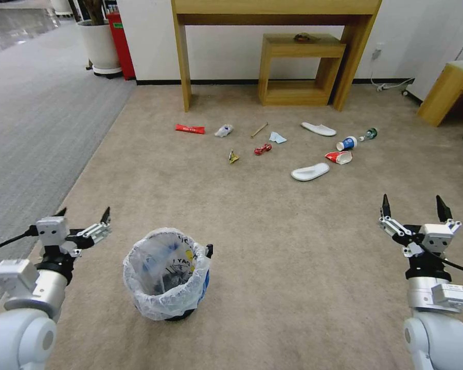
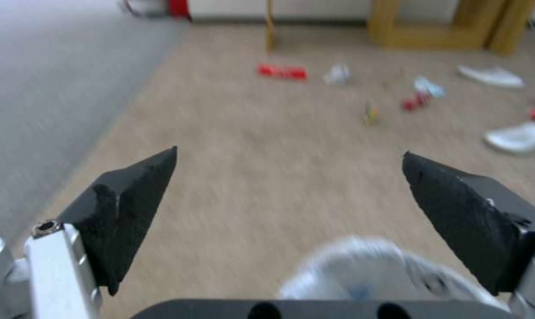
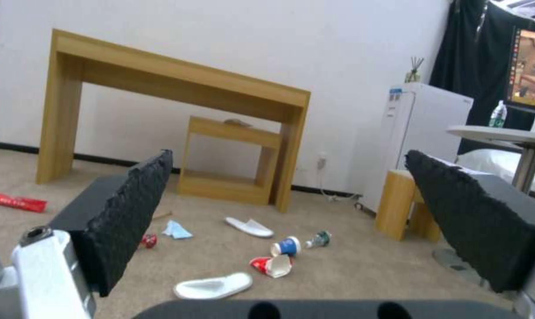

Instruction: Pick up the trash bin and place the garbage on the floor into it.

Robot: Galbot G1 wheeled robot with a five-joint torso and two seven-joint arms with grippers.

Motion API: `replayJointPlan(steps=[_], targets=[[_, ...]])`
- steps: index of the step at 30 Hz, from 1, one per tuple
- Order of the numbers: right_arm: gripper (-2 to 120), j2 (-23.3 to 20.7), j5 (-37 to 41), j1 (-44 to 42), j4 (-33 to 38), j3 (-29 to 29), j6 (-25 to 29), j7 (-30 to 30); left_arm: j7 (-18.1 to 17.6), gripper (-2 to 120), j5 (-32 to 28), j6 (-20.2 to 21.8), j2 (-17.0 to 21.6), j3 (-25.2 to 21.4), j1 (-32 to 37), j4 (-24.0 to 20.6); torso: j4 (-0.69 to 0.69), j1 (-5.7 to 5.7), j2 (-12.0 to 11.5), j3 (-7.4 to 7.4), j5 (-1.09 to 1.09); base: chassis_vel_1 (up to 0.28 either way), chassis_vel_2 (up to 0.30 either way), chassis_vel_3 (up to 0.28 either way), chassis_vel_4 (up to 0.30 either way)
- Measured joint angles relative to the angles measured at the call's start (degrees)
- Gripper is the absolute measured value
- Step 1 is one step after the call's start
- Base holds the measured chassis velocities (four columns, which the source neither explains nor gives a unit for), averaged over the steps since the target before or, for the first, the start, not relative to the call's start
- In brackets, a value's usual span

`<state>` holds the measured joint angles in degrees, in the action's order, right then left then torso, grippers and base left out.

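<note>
A beige carpet (image 1: 272, 246) runs to a white wall, meeting grey ribbed carpet (image 1: 31, 128) along its left edge. A tall wooden console table (image 1: 272, 13) with a smaller shelf unit (image 1: 299, 69) under it stands at the far edge. Litter lies before them: red wrapper (image 1: 190, 129), crushed can (image 1: 263, 149), two slippers (image 1: 310, 171), cups, perhaps a small bottle (image 1: 369, 134). The bag-lined trash bin (image 1: 165, 273) stands near the left gripper (image 1: 84, 214); the right gripper (image 1: 414, 205) hovers well apart. Both are spread wide, empty.
</note>
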<state>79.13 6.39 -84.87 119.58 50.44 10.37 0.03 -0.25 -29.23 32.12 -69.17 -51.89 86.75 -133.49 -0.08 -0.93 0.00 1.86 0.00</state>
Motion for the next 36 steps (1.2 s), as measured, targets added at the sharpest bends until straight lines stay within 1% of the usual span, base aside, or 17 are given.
replayJointPlan(steps=[1, 3, 4, 5, 8, 9, 10, 12, 16, 19, 25, 27, 29, 30, 32, 35, 36], targets=[[100, 0.0, 0.0, 0.0, 0.0, 0.0, 0.0, 0.0, 0.0, 100, 0.0, 0.0, 0.0, 0.0, 0.0, 0.0, 0.00, 0.00, 0.0, 0.00, 0.00, 0.000, 0.000, 0.000, 0.000], [100, -0.3, 0.0, 0.2, -0.1, 0.0, -0.3, 0.0, -2.8, 100, -3.9, 4.5, 3.2, 2.0, -0.4, -0.3, 0.00, 0.00, 0.0, 0.00, 0.00, 0.000, 0.000, 0.000, 0.000], [100, -0.3, 0.0, 0.2, -0.2, 0.0, -0.3, 0.0, -3.5, 100, -5.1, 5.5, 4.1, 2.7, -0.6, -0.3, 0.00, 0.00, 0.0, 0.00, -0.01, 0.000, 0.000, 0.000, 0.000], [100, -0.3, 0.0, 0.2, -0.2, 0.0, -0.3, 0.0, -3.5, 100, -5.1, 5.5, 4.1, 2.7, -0.6, -0.3, 0.00, 0.00, 0.0, 0.00, -0.01, 0.000, 0.000, 0.000, 0.000], [100, -0.4, 0.0, 0.3, -0.4, 0.0, -0.3, -0.1, -7.1, 100, -10.2, 8.7, 5.9, 4.9, -1.6, -0.7, 0.00, 0.00, 0.0, 0.00, 0.00, 0.000, 0.000, 0.000, 0.000], [100, -0.4, 0.0, 0.3, -0.4, 0.0, -0.3, -0.1, -7.1, 100, -10.2, 8.7, 5.9, 4.9, -1.6, -0.7, 0.00, 0.00, 0.0, 0.00, 0.00, 0.000, 0.000, 0.000, 0.000], [100, -0.4, 0.0, 0.3, -0.4, -0.1, -0.3, -0.1, -9.5, 100, -13.6, 10.0, 6.7, 5.8, -2.0, -0.6, 0.00, 0.00, 0.0, 0.00, -0.01, 0.000, 0.000, 0.000, 0.000], [100, -0.4, 0.0, 0.4, -0.5, -0.1, -0.3, -0.1, -12.2, 100, -18.1, 10.5, 8.0, 7.1, -2.5, 0.0, 0.00, 0.00, 0.0, 0.00, 0.00, 0.000, 0.000, 0.000, 0.000], [100, -0.5, 0.0, 0.4, -0.6, -0.2, -0.3, -0.1, -13.2, 100, -19.2, 10.6, 9.0, 8.3, -2.9, 1.4, 0.00, 0.00, 0.0, 0.00, 0.00, 0.000, 0.000, 0.000, 0.000], [100, -0.5, 0.0, 0.5, -0.8, -0.3, -0.3, -0.2, -14.2, 100, -19.2, 10.6, 10.3, 10.4, -3.5, 4.3, 0.00, 0.00, 0.0, 0.00, 0.00, 0.000, 0.000, 0.000, 0.000], [100, -0.5, -0.1, 0.5, -0.8, -0.4, -0.3, -0.2, -15.7, 100, -19.2, 10.4, 10.8, 13.1, -4.1, 6.9, 0.00, 0.00, 0.0, 0.00, -0.01, 0.000, 0.000, 0.000, 0.000], [100, -0.5, -0.2, 0.6, -0.8, -0.5, -0.3, -0.3, -16.9, 100, -19.2, 10.3, 11.0, 14.7, -4.3, 8.6, 0.00, 0.00, 0.0, 0.00, 0.00, 0.000, 0.000, 0.000, 0.000], [100, -0.5, -0.2, 0.6, -0.8, -0.5, -0.3, -0.3, -17.1, 100, -19.2, 10.3, 11.0, 14.9, -4.4, 8.8, 0.00, 0.00, 0.0, 0.00, 0.00, 0.000, 0.000, 0.000, 0.000], [100, -0.5, -0.2, 0.6, -0.8, -0.5, -0.3, -0.4, -17.7, 100, -19.1, 10.3, 11.0, 15.6, -4.6, 10.0, 0.01, 0.00, 0.0, 0.00, 0.00, 0.000, 0.000, 0.000, 0.000], [100, -0.5, -0.2, 0.6, -0.8, -0.5, -0.3, -0.4, -17.7, 100, -19.1, 10.3, 11.0, 15.7, -4.6, 10.2, 0.00, 0.00, 0.0, 0.00, 0.00, 0.000, 0.000, 0.000, 0.000], [100, -0.5, -0.4, 0.6, -0.7, -0.6, -0.3, -0.4, -18.3, 100, -18.8, 10.2, 11.0, 16.7, -4.9, 12.8, 0.00, 0.00, 0.0, 0.00, 0.00, 0.000, 0.000, 0.000, 0.000], [100, -0.5, -0.4, 0.6, -0.7, -0.6, -0.3, -0.4, -18.3, 100, -18.8, 10.2, 11.0, 16.7, -4.9, 12.8, 0.00, 0.00, 0.0, 0.00, 0.00, 0.000, 0.000, 0.000, 0.000]])
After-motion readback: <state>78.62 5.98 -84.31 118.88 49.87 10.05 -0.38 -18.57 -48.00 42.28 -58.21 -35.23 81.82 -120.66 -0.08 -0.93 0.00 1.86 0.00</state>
